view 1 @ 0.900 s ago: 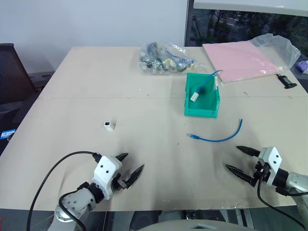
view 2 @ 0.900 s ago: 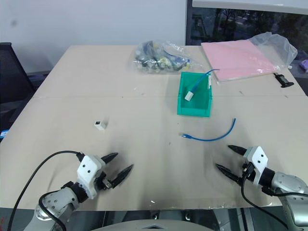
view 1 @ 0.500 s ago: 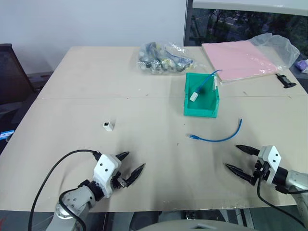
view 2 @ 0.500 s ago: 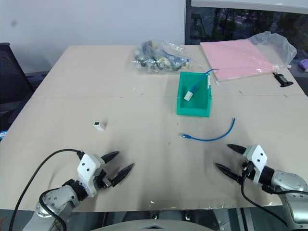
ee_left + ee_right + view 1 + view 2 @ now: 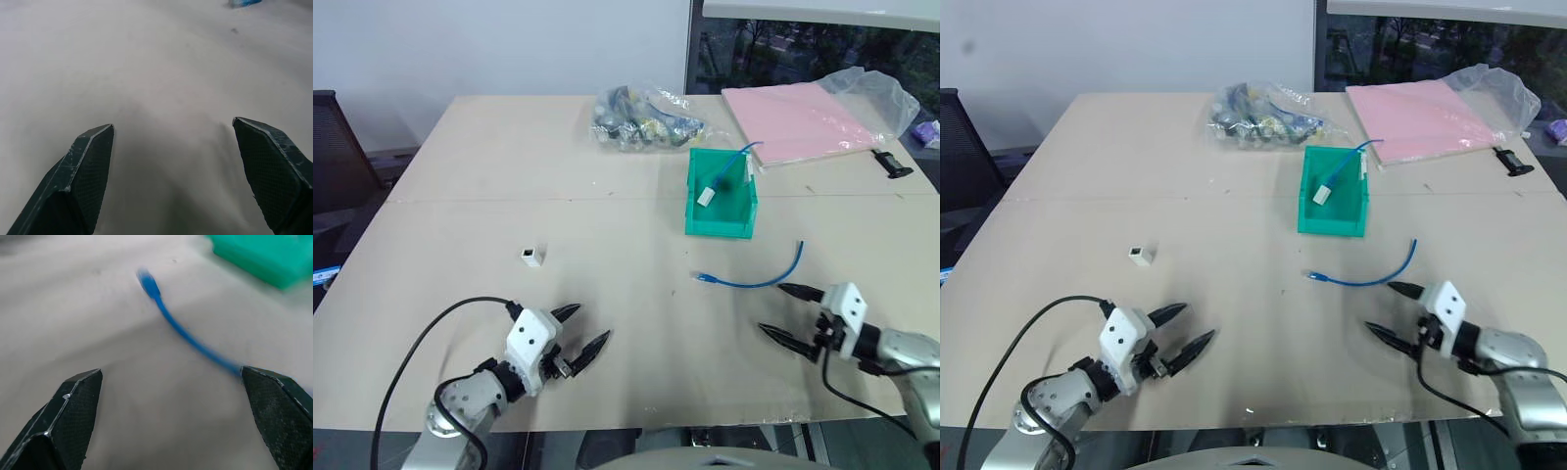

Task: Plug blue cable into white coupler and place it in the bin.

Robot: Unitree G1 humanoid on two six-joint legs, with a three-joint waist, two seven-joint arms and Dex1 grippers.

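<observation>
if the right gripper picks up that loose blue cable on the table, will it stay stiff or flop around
Probably floppy: the blue cable is thin and lies in a slack curve, so its free ends would likely droop. It looks light, so a nudge from the open right gripper may slide it across the smooth table rather than trap it. Its small end plug might be the firmer spot to pinch.

A broad beige table (image 5: 489, 176) carries everything. Near its middle stands the green bin (image 5: 722, 206), and just in front of it the blue cable (image 5: 754, 278) lies in a loose curve on the bare top. Well off to the left sits the small white coupler (image 5: 531, 257), alone. Along the far edge rests a clear bag of mixed parts (image 5: 641, 119), and beside that a pink sheet in clear plastic wrap (image 5: 803, 119), with a small black object (image 5: 894, 163) at the right edge.
</observation>
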